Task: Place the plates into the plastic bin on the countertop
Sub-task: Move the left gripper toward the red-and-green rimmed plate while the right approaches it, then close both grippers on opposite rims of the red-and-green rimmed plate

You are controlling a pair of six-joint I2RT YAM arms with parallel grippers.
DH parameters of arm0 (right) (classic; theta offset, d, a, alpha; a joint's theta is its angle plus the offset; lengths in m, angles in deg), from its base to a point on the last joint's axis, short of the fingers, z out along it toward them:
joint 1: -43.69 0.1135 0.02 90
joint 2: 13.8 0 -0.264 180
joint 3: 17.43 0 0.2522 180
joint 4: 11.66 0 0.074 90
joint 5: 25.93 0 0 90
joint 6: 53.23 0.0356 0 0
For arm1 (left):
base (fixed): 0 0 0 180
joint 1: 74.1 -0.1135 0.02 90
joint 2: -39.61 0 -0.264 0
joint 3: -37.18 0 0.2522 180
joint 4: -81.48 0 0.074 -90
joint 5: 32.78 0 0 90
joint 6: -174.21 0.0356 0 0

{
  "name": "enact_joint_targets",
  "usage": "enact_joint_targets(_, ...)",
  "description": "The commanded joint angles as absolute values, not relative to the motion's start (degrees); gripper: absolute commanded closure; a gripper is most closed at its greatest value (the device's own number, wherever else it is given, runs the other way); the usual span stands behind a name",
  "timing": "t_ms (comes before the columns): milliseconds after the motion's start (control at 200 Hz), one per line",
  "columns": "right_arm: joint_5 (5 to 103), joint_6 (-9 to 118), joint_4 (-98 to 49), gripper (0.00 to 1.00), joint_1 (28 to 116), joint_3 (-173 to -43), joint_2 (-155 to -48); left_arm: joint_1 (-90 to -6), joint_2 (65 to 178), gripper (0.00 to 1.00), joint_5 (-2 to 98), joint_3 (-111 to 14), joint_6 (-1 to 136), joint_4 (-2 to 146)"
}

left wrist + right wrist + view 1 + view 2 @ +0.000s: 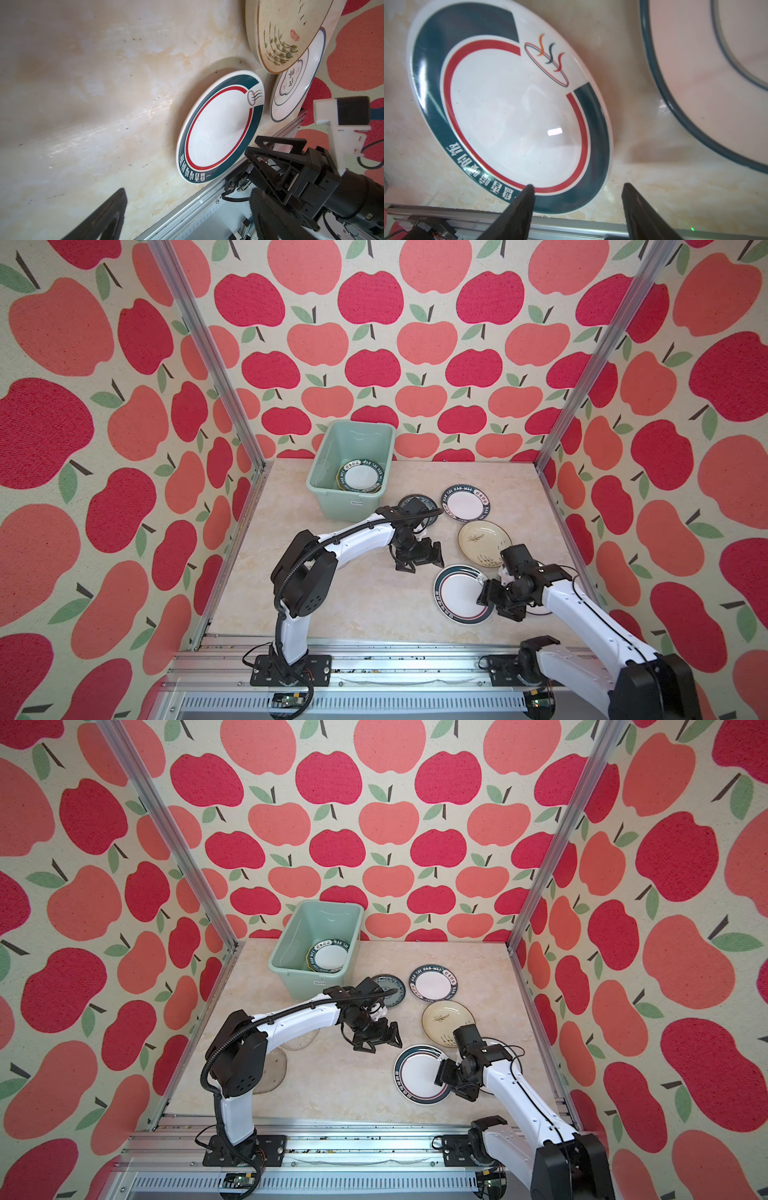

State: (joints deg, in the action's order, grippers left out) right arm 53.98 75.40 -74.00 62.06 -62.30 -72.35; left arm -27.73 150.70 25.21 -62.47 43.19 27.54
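Note:
The pale green plastic bin (pixel 332 489) stands at the back of the countertop (pixel 365 601) with plates (pixel 360 476) stacked inside. My right gripper (pixel 486 595) (pixel 577 199) is open, its jaws straddling the near rim of a teal-and-red-rimmed plate (pixel 457 593) (pixel 517 108). My left gripper (pixel 419 563) (pixel 187 216) hangs open and empty just beyond that plate (pixel 218 128). A cream brush-marked plate (pixel 484 541), a black-rimmed white plate (pixel 465 502) and a small blue-patterned plate (pixel 392 986) lie behind. A blue-rimmed white plate (pixel 299 83) sits partly under the cream one.
Two clear glass plates (pixel 299 1042) (pixel 274 1073) lie under the left arm. Apple-patterned walls with metal posts (pixel 557 439) close in three sides. A metal rail (pixel 374 659) runs along the front edge, close to the teal-rimmed plate.

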Motion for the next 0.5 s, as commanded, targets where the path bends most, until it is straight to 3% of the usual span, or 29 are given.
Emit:
enact_joint_targets(0, 52.8, 76.7, -71.0, 0.3, 62.4, -60.8, -73.2, -27.6, 151.4, 0.05, 24.6, -64.1, 43.9, 28.3)
enact_joint_targets(495, 45.4, 74.6, -59.6, 0.31, 62.4, -58.2, -75.0, -30.0, 155.2, 0.07, 23.1, -62.1, 42.7, 35.0)
